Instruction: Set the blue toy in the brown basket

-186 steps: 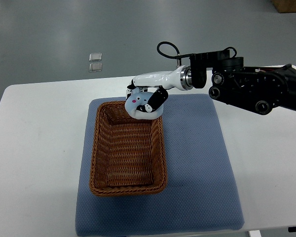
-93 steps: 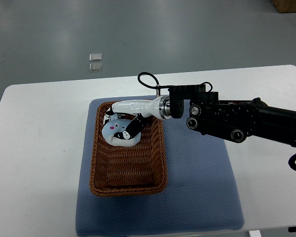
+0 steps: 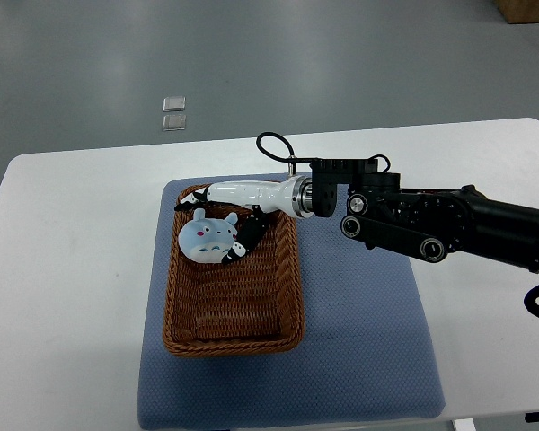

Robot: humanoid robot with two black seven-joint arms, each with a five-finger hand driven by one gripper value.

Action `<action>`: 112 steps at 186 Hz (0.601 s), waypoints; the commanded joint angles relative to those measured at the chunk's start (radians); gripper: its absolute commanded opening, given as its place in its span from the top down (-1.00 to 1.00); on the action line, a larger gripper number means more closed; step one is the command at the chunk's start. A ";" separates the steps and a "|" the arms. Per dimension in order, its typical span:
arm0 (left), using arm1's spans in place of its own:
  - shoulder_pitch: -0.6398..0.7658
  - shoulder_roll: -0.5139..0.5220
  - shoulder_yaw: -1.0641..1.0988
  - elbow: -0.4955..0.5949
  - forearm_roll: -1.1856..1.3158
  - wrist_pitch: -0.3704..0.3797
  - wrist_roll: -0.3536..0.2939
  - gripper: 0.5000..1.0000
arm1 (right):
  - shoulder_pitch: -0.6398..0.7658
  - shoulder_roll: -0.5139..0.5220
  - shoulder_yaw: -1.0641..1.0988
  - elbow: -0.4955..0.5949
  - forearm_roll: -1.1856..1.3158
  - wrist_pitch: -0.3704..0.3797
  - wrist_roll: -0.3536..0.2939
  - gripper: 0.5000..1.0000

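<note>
Right hand (image 3: 226, 218) reached in over the far end of the basket (image 3: 287, 296), fingers (image 3: 249, 235) loosened and apart around the toy (image 3: 207, 238) rather than clamped on it. Toy lay inside the basket at its far end, against the left wall; basket sat on a blue mat (image 3: 368, 332) on the table (image 3: 63, 269)
</note>
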 commanded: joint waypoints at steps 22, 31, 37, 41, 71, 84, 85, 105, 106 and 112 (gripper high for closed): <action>0.000 0.000 0.000 0.000 -0.001 -0.001 0.000 -1.00 | -0.019 -0.059 0.184 -0.063 0.104 0.011 0.000 -0.62; 0.000 0.000 0.000 0.000 0.000 0.001 0.000 -1.00 | -0.036 -0.061 0.218 -0.086 0.144 0.010 0.000 -0.62; 0.000 0.000 0.000 0.000 0.000 0.001 0.000 -1.00 | -0.045 -0.061 0.244 -0.105 0.169 0.007 0.000 -0.61; 0.000 0.000 0.000 0.000 0.000 0.001 0.000 -1.00 | -0.050 -0.061 0.259 -0.115 0.175 0.002 0.000 -0.61; 0.000 0.000 0.000 0.000 -0.001 0.001 0.000 -1.00 | -0.094 -0.048 0.388 -0.158 0.192 -0.016 0.000 -0.61; 0.000 0.000 0.000 0.000 0.000 0.001 0.000 -1.00 | -0.128 -0.042 0.468 -0.177 0.207 -0.016 -0.002 -0.61; 0.000 0.000 0.000 0.000 0.000 0.001 0.000 -1.00 | -0.128 -0.042 0.468 -0.177 0.207 -0.016 -0.002 -0.61; 0.000 0.000 0.000 0.000 0.000 0.001 0.000 -1.00 | -0.169 -0.039 0.554 -0.216 0.285 -0.019 -0.002 -0.61; 0.000 0.000 0.000 0.000 0.000 0.001 0.000 -1.00 | -0.169 -0.039 0.554 -0.217 0.286 -0.019 -0.002 -0.61; 0.000 0.000 0.000 0.000 0.000 0.001 0.000 -1.00 | -0.180 -0.038 0.572 -0.230 0.327 -0.021 -0.002 -0.62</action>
